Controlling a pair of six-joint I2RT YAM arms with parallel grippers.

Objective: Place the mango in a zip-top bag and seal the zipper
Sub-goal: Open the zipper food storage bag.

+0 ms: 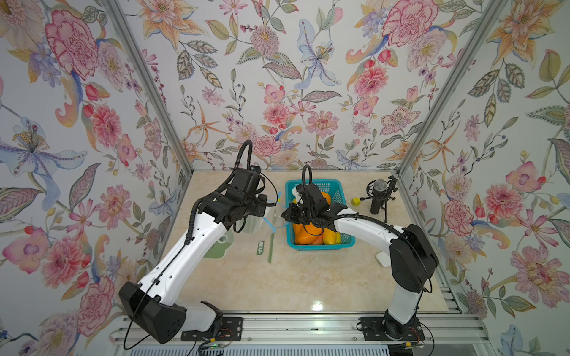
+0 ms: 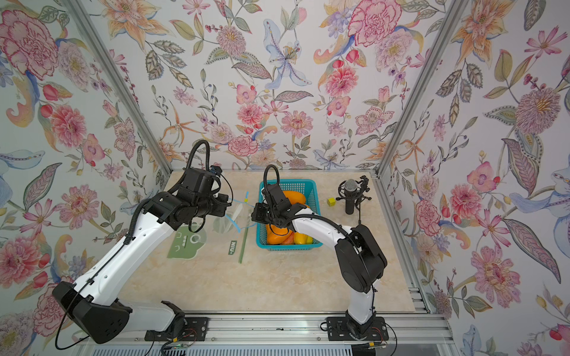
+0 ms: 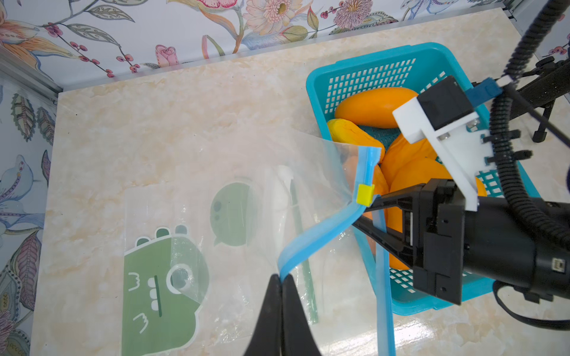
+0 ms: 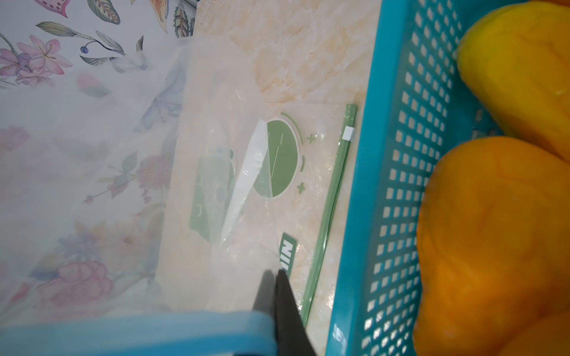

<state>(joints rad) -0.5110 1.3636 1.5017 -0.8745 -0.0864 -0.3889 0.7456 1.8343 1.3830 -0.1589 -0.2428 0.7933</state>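
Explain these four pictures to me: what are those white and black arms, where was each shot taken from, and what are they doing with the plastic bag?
These are two robot arms fixed to a rail at the edge of the table, each ending in a two-fingered gripper. The two wide pictures come from one camera head overhead; the two close-ups come from cameras on the arms' wrists. The left gripper and the right gripper are both shut on the blue zipper edge of a clear bag, holding it up between them beside a teal basket of mangoes. No mango is in the bag yet. Flat on the table lies a second bag, printed with a green dinosaur. A microphone and a small yellow block stand farther back.
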